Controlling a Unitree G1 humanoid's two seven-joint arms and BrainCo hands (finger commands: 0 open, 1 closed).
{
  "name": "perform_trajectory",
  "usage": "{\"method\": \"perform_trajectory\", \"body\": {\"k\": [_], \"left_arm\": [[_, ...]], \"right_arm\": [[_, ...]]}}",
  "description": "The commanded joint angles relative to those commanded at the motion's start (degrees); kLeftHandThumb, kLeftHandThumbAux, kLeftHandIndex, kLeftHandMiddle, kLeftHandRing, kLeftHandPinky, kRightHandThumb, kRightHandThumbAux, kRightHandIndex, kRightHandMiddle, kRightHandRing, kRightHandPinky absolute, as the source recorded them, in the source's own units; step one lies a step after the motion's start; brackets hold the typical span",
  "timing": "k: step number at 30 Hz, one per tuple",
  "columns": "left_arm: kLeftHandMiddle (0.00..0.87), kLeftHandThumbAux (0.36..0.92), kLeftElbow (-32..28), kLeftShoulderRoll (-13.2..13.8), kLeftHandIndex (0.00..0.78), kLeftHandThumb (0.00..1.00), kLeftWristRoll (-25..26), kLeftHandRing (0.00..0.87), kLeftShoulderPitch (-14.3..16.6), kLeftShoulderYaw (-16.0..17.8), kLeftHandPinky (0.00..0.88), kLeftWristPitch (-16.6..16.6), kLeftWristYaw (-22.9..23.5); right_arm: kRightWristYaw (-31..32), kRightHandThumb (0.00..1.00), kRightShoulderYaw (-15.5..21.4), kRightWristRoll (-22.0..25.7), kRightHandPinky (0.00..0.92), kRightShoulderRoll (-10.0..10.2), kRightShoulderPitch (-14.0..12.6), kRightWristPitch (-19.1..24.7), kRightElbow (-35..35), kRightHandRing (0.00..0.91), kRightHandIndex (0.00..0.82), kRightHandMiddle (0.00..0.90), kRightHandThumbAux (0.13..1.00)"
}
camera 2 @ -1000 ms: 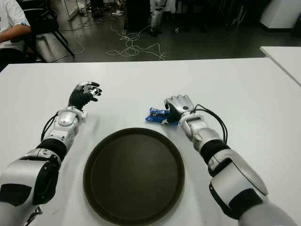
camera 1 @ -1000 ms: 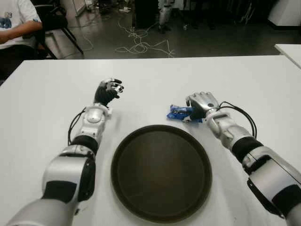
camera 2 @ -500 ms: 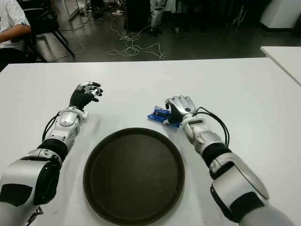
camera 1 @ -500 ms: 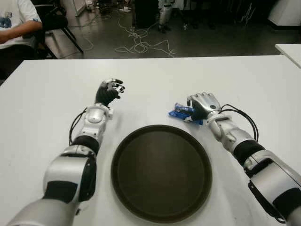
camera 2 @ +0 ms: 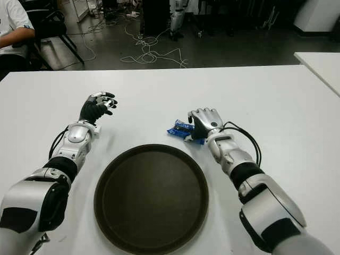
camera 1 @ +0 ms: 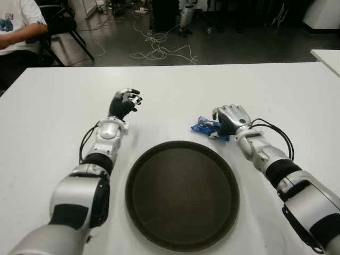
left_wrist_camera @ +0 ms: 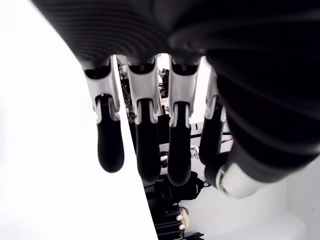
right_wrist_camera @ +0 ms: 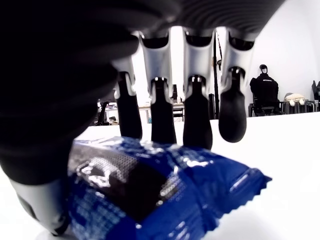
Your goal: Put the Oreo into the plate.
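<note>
Just beyond the bare plate [camera 1: 182, 194], the right hand [camera 1: 229, 118] clamps the Oreo packet [camera 1: 204, 126]; left hand [camera 1: 123, 103] loosely curled.

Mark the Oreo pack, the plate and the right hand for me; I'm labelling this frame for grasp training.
Oreo pack [camera 1: 202, 125], left eye view: the blue wrapper end clear of the fingers.
Plate [camera 1: 139, 164], left eye view: its raised dark rim.
Right hand [camera 2: 204, 120], right eye view: the silver back of the hand over the pack.
</note>
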State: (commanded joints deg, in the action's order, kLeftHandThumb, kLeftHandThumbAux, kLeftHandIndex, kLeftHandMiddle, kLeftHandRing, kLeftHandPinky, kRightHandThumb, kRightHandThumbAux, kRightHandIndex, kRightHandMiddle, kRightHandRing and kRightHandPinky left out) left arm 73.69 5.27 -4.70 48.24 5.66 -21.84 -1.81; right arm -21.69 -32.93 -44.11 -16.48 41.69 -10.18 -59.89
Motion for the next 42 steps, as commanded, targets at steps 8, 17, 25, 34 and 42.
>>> {"method": "perform_trajectory", "body": {"k": [8,17,25,34,42], "left_arm": [[0.461,0.685,0.01,-0.08,0.378,0.822,0.29,0.407,-0.04,0.24,0.469,-0.08,0.41],[0.461,0.685,0.03,0.05,0.377,0.821,-0.26,0.403,-0.11,-0.14,0.461,-0.21,-0.22],[0.465,0.686,0.02,0.08,0.372,0.82,-0.31,0.413,-0.13,-0.28,0.465,-0.2,-0.06],[0.461,0.685,0.04,0.12,0.379,0.821,-0.35,0.404,-0.15,-0.35,0.46,-0.16,-0.01],[0.459,0.685,-0.05,0.04,0.379,0.821,-0.07,0.389,-0.23,-0.1,0.453,-0.38,0.08]], "right_arm": [[0.17,0.026,0.12,0.01,0.645,-0.3,-0.21,-0.88,0.29,0.667,0.498,0.633,0.777],[0.52,0.022,0.42,0.44,0.479,0.45,-0.43,-0.42,-0.66,0.504,0.428,0.484,0.729],[5.58,0.001,-1.06,-0.17,0.062,0.36,0.21,-0.93,-2.52,0.082,0.062,0.085,0.558],[12.28,0.0,-1.82,-0.46,0.002,-0.5,0.51,-0.89,-1.17,0.002,0.002,0.002,0.492],[12.67,0.0,-1.26,-0.02,0.027,-0.5,0.3,-1.57,-1.4,0.0,0.0,0.0,0.517]]}}
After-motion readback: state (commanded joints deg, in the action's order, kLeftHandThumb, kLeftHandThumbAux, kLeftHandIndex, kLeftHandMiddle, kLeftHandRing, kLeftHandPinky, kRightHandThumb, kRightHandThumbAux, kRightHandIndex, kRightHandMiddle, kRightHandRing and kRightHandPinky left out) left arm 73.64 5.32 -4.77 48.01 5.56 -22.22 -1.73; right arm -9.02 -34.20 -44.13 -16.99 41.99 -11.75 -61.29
